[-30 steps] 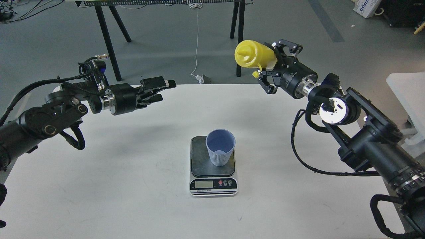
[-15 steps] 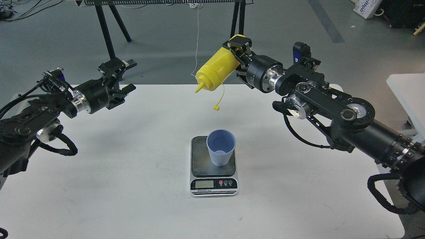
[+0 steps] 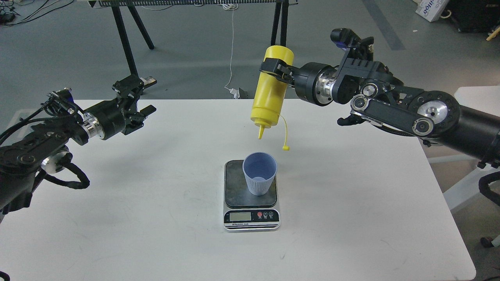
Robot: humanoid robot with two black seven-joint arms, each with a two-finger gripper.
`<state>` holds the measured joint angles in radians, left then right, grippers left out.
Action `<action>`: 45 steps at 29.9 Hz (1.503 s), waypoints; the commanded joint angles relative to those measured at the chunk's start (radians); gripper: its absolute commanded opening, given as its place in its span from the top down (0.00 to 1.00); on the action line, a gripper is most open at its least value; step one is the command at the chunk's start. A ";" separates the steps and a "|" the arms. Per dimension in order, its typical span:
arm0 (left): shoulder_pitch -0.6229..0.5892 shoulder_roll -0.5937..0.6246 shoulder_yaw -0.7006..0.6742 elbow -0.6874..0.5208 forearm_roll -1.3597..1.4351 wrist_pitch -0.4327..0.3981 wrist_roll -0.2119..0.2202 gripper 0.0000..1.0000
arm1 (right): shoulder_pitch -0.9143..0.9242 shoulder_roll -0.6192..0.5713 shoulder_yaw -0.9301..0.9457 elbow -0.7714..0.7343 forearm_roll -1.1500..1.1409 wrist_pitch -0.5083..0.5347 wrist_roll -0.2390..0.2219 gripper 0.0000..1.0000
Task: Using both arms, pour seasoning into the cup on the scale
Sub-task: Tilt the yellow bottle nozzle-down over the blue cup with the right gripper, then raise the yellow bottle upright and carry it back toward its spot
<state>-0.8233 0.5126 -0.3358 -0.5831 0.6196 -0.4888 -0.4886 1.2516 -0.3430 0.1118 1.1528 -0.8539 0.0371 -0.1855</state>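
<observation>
Right gripper (image 3: pixel 278 69) clamped around the upper body of the yellow squeeze bottle (image 3: pixel 269 91), held inverted, nozzle down above the light-blue cup (image 3: pixel 259 172), tethered cap (image 3: pixel 286 148) dangling open. Left gripper (image 3: pixel 137 97) empty, fingers spread, well apart to the left over the white table (image 3: pixel 117 203). Cup stands on the kitchen scale (image 3: pixel 251 195). Judgement: bottle positioned, no stream visible; pouring remains. Scale lettering too small to read; display blank or illegible
</observation>
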 commanded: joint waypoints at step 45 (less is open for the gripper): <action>-0.057 0.146 0.014 -0.014 0.012 0.000 0.000 0.01 | -0.711 -0.008 1.187 -0.093 1.238 0.135 -0.222 0.99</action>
<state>-0.8632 0.6481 -0.3251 -0.5967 0.6315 -0.4885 -0.4886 0.6626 -0.3796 1.1737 1.0606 0.2099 0.1327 -0.3750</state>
